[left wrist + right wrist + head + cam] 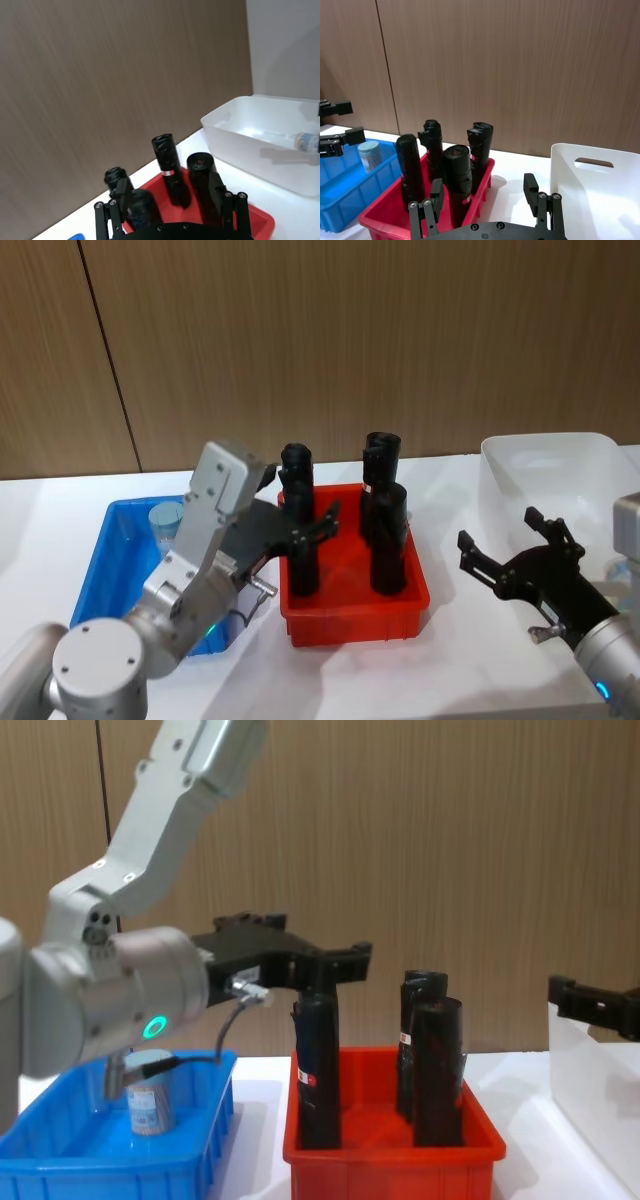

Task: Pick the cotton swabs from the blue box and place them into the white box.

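Note:
One cotton swab jar (165, 521) with a pale blue lid stands upright in the blue box (108, 570) at the left; the chest view shows the jar (148, 1095) in the blue box (120, 1160) too. Another swab jar (307, 142) lies on its side inside the white box (260, 150). My left gripper (300, 505) hangs open and empty, raised over the gap between the blue box and the red bin. In front of the white box (560, 475), my right gripper (500, 530) is open with nothing in it.
A red bin (355, 615) with several tall black rolls (388, 540) stands between the two boxes. A brown panel wall runs behind the white table. There is bare table in front of the red bin.

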Tool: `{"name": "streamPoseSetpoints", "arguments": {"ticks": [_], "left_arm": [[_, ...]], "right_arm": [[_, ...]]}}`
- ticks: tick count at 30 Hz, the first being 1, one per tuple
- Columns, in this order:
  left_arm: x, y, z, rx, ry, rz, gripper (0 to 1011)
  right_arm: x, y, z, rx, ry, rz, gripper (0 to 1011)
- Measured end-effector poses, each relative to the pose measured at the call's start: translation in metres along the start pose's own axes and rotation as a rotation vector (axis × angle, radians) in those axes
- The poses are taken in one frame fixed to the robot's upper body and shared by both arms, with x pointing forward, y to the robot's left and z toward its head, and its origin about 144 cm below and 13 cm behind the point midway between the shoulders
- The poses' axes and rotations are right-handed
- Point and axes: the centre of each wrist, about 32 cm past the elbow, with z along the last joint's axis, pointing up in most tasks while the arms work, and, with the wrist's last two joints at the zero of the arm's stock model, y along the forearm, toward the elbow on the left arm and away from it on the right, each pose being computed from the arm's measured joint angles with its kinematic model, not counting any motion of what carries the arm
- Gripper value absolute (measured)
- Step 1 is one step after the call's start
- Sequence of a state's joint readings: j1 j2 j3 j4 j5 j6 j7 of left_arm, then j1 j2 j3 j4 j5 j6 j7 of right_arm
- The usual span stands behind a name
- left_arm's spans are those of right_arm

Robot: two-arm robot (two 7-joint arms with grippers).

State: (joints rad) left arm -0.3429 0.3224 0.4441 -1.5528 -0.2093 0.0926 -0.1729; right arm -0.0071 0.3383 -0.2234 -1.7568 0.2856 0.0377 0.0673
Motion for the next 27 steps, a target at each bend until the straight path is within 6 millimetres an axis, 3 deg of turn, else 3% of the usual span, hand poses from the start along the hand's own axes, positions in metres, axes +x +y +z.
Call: {"name": "streamPoseSetpoints", "arguments": {"ticks": [13,27], "left_arm": [[-0.012,0.028,-0.016,-0.023,-0.022,0.112,1004],[-0.014,0.031,-0.018,-0.027,-0.023,0.125,1004]], "right_arm": [[-0.003,-0.002,0.001,0.006,0.005,0.004,1001],[-0.002,-0.001,0.001,0.006,0.005,0.006,1001]]}}
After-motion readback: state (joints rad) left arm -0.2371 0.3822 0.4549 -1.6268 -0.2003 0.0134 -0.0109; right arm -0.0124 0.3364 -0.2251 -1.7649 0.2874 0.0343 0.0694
